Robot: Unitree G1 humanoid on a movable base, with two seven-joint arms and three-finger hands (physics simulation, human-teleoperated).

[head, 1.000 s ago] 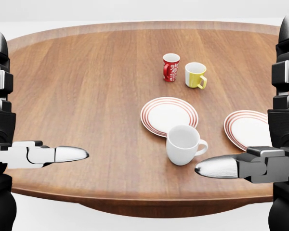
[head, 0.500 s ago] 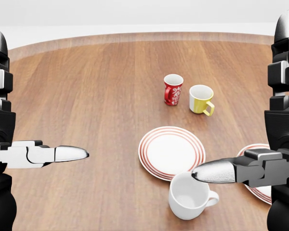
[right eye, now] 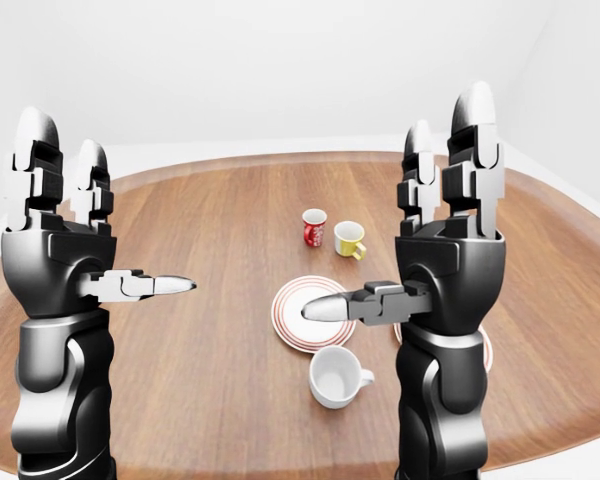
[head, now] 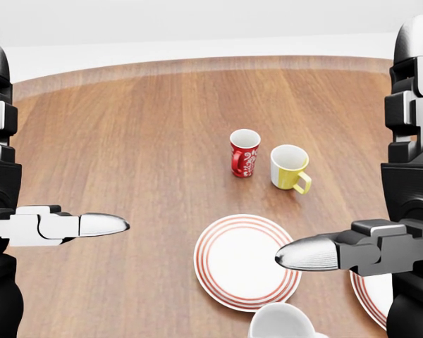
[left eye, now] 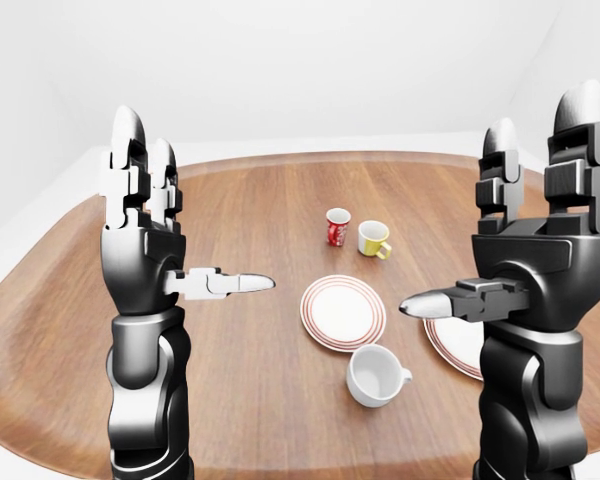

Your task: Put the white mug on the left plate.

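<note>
The white mug (left eye: 377,375) stands upright on the wooden table (left eye: 250,200), just below the left plate (left eye: 343,312), handle to the right. In the head view only the mug's rim (head: 285,322) shows at the bottom edge. The left plate is white with red rings and bare. My left hand (left eye: 185,225) is raised at the left, open and empty, well left of the mug. My right hand (left eye: 490,210) is raised at the right, open and empty, its thumb (head: 303,253) hanging over the left plate's right edge in the head view.
A second red-ringed plate (left eye: 456,345) lies to the right, partly hidden by my right hand. A red mug (left eye: 337,227) and a yellow mug (left eye: 374,238) stand side by side above the left plate. The table's rounded edge runs along the top.
The whole head view has shifted: table, plates and mugs have slid down the picture and look closer, so the camera moved. The white mug is now at the bottom edge. Both hands keep their pose.
</note>
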